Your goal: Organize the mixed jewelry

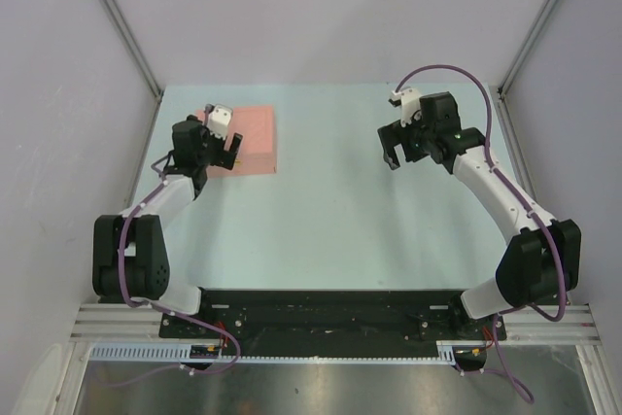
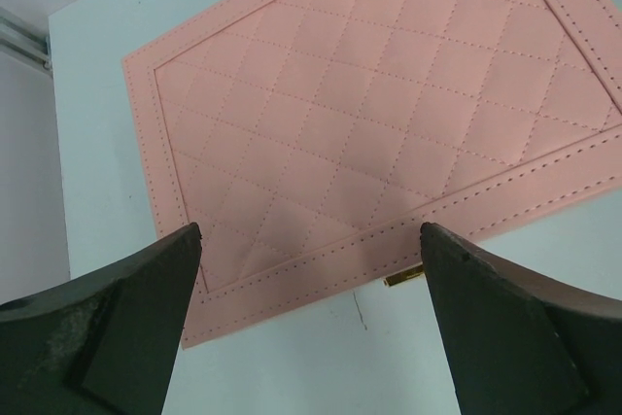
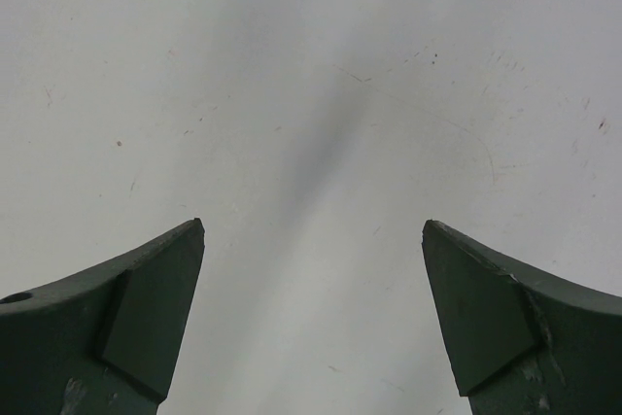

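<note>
The pale table [image 1: 330, 221] carried a closed pink box [image 1: 255, 138] with a quilted, stitched lid [image 2: 389, 114]. The box was the landmark for all else.

The left arm reached up to the box, and the left gripper [image 1: 229, 148] hung over the box's left side. In the left wrist view its fingers were spread wide [image 2: 311, 240]. They framed the box edge that bears a small gold clasp [image 2: 403, 279] and held nothing.

The right arm stood well apart from the box, off to its right, with the right gripper [image 1: 394, 155] raised over bare table. The right wrist view showed its fingers likewise parted [image 3: 313, 230], with only scuffed tabletop between them.

The mixed jewelry could not be made out in any view, so I cannot tell where it lay relative to the box.
</note>
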Controlling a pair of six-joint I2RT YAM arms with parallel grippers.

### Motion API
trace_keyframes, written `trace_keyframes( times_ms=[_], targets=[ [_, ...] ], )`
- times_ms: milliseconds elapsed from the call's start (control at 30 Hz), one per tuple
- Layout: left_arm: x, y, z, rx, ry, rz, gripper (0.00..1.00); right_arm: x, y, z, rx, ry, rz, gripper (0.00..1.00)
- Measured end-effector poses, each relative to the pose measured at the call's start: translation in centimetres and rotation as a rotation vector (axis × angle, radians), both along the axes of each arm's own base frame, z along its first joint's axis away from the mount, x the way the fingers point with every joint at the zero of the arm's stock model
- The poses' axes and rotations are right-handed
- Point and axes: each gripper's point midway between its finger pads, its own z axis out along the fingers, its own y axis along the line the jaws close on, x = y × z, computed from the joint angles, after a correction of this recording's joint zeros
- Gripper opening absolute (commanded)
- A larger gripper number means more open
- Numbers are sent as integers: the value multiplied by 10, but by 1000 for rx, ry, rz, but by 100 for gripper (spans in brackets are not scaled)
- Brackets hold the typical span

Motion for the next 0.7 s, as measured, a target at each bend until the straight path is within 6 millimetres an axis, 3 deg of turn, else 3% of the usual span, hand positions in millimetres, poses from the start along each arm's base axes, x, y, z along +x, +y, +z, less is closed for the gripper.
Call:
trace_keyframes(
  times_ms=[200,300,500,700],
  targets=[
    [-8,-1,0,7,-9,2,100,-1,0,4,5,-8,1,100],
    [-29,2,-30,58,90,-15,100,-1,-2,6,7,-14,-3,100],
    [-32,2,-27,79,103,-21,100,-1,-6,13,11,-32,-12,100],
    [-48,-2,-25,39,176,-19,100,-1,-18,29,21,-74,-42,100]
  ],
)
